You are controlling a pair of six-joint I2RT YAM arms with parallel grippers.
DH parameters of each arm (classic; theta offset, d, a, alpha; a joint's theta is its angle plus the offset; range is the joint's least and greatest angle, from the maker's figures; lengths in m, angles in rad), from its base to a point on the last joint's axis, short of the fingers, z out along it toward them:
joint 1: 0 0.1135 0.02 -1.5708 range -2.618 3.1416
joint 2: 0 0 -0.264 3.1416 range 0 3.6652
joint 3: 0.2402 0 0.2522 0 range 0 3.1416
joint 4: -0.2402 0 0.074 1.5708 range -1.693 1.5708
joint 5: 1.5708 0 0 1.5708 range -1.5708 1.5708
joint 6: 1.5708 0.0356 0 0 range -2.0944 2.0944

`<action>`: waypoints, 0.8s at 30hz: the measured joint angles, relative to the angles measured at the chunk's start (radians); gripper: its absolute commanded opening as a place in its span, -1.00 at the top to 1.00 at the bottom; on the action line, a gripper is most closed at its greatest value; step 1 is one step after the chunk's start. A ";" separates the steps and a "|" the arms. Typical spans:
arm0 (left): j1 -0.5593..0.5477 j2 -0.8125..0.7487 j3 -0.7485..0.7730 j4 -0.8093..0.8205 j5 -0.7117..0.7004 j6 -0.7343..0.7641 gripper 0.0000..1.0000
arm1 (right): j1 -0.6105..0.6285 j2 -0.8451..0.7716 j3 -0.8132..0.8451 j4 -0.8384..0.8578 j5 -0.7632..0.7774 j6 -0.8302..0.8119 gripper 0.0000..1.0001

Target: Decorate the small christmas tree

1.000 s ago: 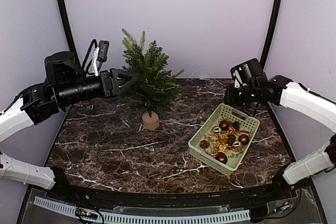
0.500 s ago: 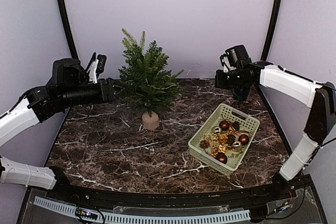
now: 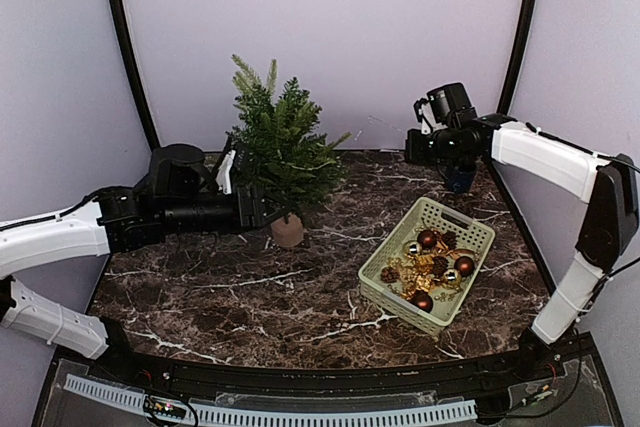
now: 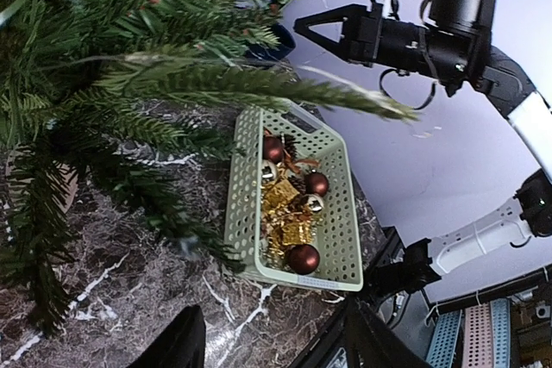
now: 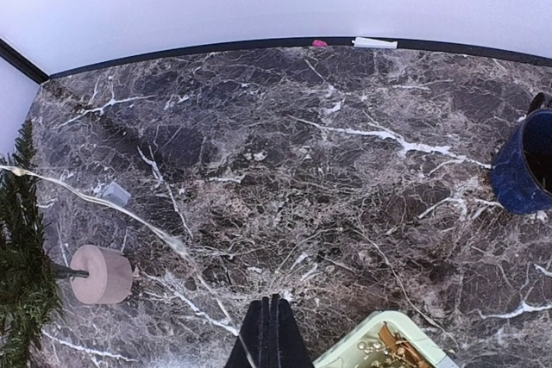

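The small christmas tree (image 3: 282, 152) stands at the back centre in its beige pot (image 3: 287, 231). Its branches fill the left wrist view (image 4: 129, 66), and its pot shows in the right wrist view (image 5: 102, 274). My left gripper (image 3: 255, 209) is open and empty, in front of the tree; its fingers (image 4: 185, 342) stand about half apart. My right gripper (image 3: 412, 147) is raised at the back right, above the table. It (image 5: 274, 303) is shut on a thin clear string (image 5: 147, 226) that runs to the tree.
A pale green basket (image 3: 375, 292) at the right holds several brown and gold baubles (image 3: 430, 239) and gold trinkets; it also shows in the left wrist view (image 4: 237, 204). A dark blue cup (image 3: 458, 179) stands behind the basket, under my right arm.
My left arm has come down and moved right, from beside the tree's middle branches to in front of the tree. My right arm rose and swung left toward the back, then barely moved.
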 measured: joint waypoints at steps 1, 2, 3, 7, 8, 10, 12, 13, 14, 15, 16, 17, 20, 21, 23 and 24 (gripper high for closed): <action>0.000 0.019 0.000 0.009 -0.009 -0.006 -0.17 | 0.000 -0.002 -0.005 0.004 -0.003 0.000 1.00; 0.000 0.036 0.001 0.014 -0.014 -0.009 -0.17 | 0.000 -0.004 -0.010 0.006 -0.005 0.000 1.00; 0.000 0.054 0.003 0.014 -0.024 -0.012 -0.17 | 0.000 -0.006 -0.016 0.008 -0.008 0.000 1.00; 0.000 0.108 0.007 0.019 -0.053 -0.023 -0.10 | 0.000 -0.022 -0.039 0.010 -0.016 0.002 1.00; 0.000 0.114 0.007 0.023 -0.057 -0.026 -0.05 | 0.000 -0.028 -0.043 0.011 -0.019 0.003 1.00; 0.000 0.127 0.007 0.034 -0.073 -0.031 0.02 | 0.000 -0.043 -0.057 0.016 -0.028 0.004 1.00; 0.000 0.132 0.007 0.042 -0.087 -0.037 0.05 | 0.000 -0.063 -0.071 0.018 -0.036 0.005 1.00; 0.000 0.134 0.007 0.047 -0.095 -0.039 0.05 | 0.000 -0.077 -0.081 0.019 -0.044 0.005 1.00; 0.000 0.135 0.007 0.053 -0.101 -0.042 0.05 | 0.000 -0.089 -0.090 0.019 -0.052 0.006 1.00; 0.000 0.135 0.007 0.058 -0.108 -0.045 0.05 | 0.000 -0.108 -0.103 0.022 -0.060 0.008 1.00; 0.000 0.135 0.007 0.064 -0.120 -0.048 0.05 | 0.000 -0.126 -0.114 0.023 -0.068 0.008 1.00; 0.000 0.135 0.007 0.068 -0.129 -0.050 0.05 | 0.000 -0.141 -0.123 0.024 -0.076 0.008 1.00; 0.000 0.135 0.007 0.072 -0.166 -0.053 0.07 | 0.003 -0.194 -0.147 0.023 -0.099 0.011 1.00; 0.000 0.135 0.007 0.074 -0.174 -0.053 0.14 | 0.008 -0.211 -0.153 0.023 -0.106 0.011 1.00; 0.000 0.135 0.007 0.081 -0.193 -0.053 0.28 | 0.016 -0.249 -0.164 0.021 -0.116 0.011 1.00; 0.000 0.134 0.007 0.084 -0.201 -0.055 0.32 | 0.023 -0.267 -0.169 0.019 -0.122 0.011 1.00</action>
